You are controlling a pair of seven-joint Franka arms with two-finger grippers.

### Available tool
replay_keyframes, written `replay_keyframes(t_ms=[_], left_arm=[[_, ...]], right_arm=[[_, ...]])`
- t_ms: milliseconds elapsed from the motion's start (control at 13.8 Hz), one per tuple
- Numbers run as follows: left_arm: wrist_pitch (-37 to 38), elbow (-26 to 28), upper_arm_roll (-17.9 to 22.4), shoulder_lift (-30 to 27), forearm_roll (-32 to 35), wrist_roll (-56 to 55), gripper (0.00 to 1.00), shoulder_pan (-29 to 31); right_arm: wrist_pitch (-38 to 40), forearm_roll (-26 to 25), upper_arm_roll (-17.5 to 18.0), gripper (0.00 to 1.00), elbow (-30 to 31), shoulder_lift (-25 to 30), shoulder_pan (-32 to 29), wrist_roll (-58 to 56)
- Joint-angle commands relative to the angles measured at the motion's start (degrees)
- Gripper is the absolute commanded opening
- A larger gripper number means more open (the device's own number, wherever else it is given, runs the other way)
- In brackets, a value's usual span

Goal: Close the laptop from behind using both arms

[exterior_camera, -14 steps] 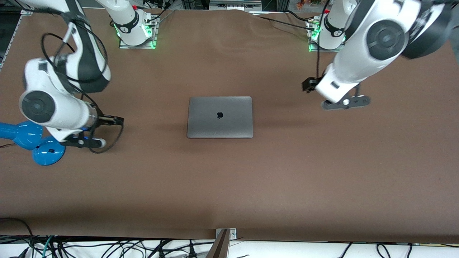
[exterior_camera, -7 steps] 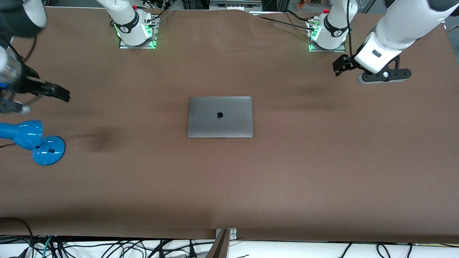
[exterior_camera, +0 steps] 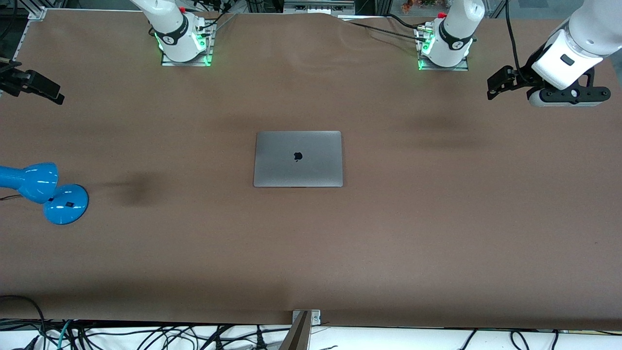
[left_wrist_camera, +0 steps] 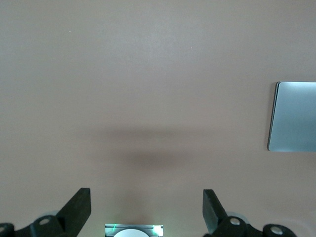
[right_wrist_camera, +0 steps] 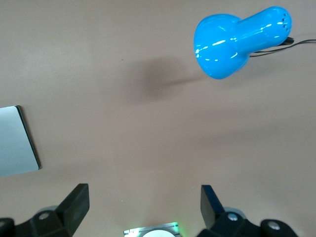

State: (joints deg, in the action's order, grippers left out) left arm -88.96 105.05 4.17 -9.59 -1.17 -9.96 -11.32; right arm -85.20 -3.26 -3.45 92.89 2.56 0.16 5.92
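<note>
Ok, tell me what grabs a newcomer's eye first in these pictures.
First, the laptop, lid shut, lying flat alone mid-table. Next, the bright blue desk lamp at the right arm's end of the table. The left gripper and right gripper hang open over bare table at their own ends, well away from the laptop.

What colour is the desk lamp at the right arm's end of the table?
Glossy bright blue; the lamp shows best in the right wrist view.

Brown table [exterior_camera: 388, 233], shut laptop [exterior_camera: 298, 158] mid, blue lamp [exterior_camera: 46, 192] nr right-arm end
</note>
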Motion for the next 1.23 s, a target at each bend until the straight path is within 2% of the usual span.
replay_keyframes(t_ms=[0,290,507,1159], left_arm=[[3.08,-4.5,0.05,2.56,2.92,1.08,1.0,-0.37],[3.26,-4.5,-0.21,2.56,2.58,1.43,1.0,0.94],[3.26,-4.5,-4.34,2.91,2.58,1.69,1.0,4.64],[3.26,-4.68,-4.43,3.44,2.49,1.78,1.0,4.47]], right_arm=[[0.3,0.98,-0.33,1.0,-1.3,-1.51,0.81,-0.3],[0.21,0.98,-0.33,1.0,-1.31,-1.77,0.81,-0.3],[0.21,0.98,-0.24,1.0,-1.39,-1.77,0.81,-0.3],[0.3,1.94,-0.33,1.0,-1.39,-1.86,0.72,-0.39]])
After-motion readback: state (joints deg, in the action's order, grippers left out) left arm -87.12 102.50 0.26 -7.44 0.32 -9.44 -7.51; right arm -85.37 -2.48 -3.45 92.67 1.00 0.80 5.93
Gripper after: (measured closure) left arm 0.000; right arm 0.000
